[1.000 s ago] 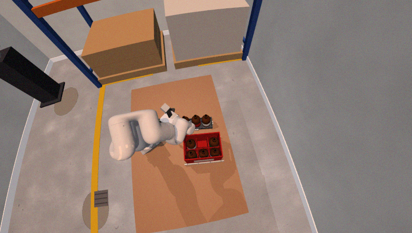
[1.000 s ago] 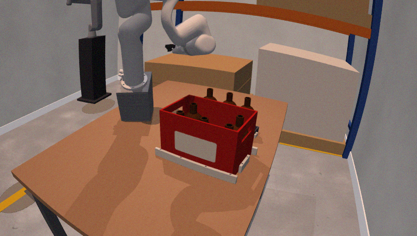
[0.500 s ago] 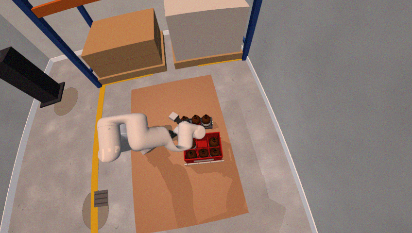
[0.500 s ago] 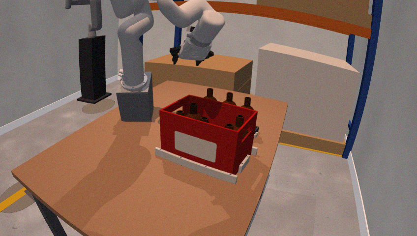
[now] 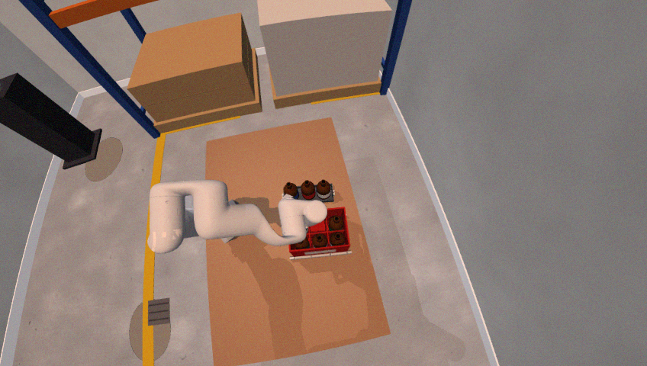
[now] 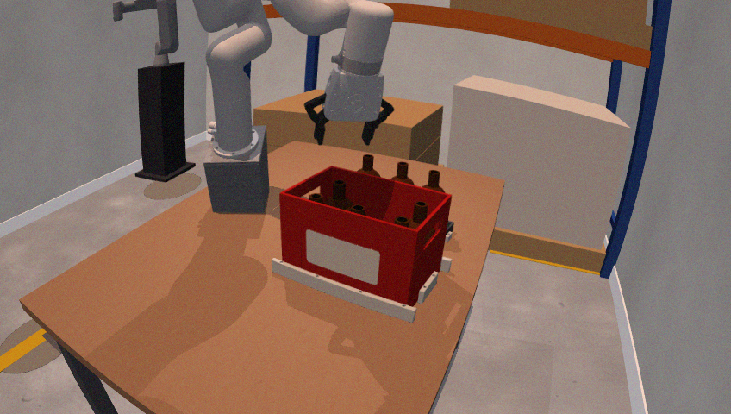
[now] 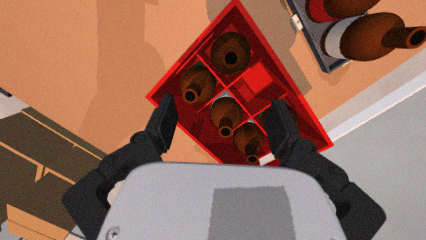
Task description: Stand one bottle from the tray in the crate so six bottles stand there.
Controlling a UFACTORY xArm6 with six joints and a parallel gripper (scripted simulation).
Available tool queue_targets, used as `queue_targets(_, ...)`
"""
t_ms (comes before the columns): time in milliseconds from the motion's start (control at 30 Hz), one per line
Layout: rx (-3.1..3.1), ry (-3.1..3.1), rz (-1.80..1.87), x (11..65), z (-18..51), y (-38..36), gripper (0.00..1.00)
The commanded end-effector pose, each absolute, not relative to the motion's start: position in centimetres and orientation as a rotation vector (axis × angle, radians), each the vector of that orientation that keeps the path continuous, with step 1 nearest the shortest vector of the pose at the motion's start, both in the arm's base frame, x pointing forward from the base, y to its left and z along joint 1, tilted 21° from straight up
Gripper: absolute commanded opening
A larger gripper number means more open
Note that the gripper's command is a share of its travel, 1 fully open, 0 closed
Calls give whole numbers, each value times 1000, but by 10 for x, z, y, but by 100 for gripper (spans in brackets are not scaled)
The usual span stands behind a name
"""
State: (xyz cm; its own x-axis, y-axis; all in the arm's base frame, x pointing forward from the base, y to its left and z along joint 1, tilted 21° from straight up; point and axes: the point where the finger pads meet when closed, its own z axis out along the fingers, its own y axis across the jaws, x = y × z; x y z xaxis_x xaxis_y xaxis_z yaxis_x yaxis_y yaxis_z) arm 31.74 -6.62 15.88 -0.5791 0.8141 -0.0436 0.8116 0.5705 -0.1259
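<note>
The red crate stands on the brown table and holds several brown bottles upright. The middle cell of the row nearest the tray is empty. The grey tray lies just behind the crate with three upright bottles, two of which show in the wrist view. My gripper is open and empty. It points down, well above the crate's rear left part. In the overhead view the arm's wrist hides the fingers and one crate cell.
White stop rails frame the crate's base. The arm's grey pedestal stands on the table left of the crate. A brown box and a pale box stand behind the table. A black pillar is at the far left.
</note>
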Motion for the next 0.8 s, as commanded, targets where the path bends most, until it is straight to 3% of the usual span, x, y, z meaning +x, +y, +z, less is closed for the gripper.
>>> queue_targets(0,-1489,-2886,290,344,160,-99,100)
queue_targets(467,-1543,-3040,400,375,166,-138,100)
queue_targets(500,-1543,-3040,400,375,166,-138,0)
queue_targets(767,-1543,-3040,400,375,166,-138,0)
